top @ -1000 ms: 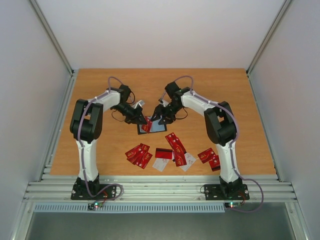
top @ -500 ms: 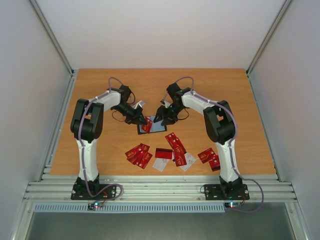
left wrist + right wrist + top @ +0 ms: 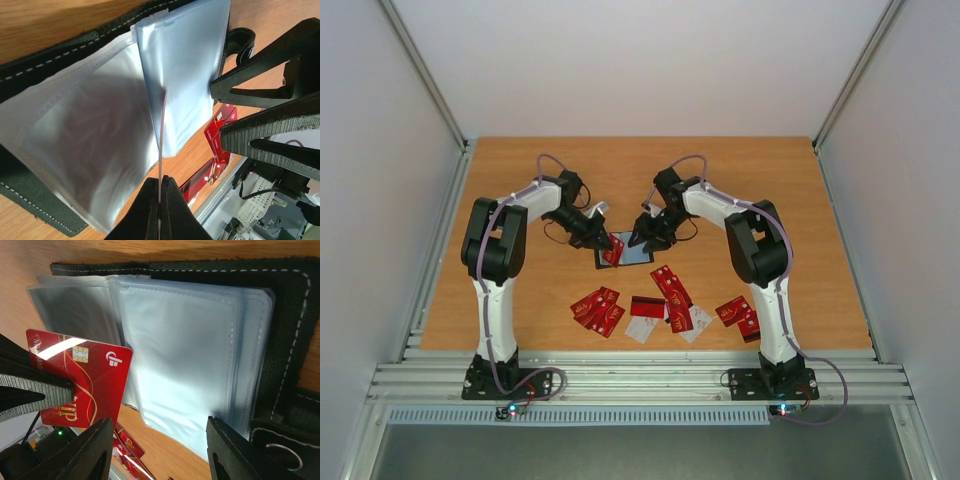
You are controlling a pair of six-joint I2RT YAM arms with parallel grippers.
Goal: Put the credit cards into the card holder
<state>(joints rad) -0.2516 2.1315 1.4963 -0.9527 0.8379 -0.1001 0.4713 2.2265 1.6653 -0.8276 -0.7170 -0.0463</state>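
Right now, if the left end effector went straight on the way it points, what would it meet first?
Its held red card leads, and that would meet the clear sleeves of the open card holder before the left end effector itself does. Whether it would enter a pocket is unclear.

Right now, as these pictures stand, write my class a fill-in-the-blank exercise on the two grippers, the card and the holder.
1. The left gripper is shut on a ____ credit card.
2. The right gripper has its jaws ____.
3. The card holder has a stitched cover that is ____ in colour.
Missing words: red; open; black.
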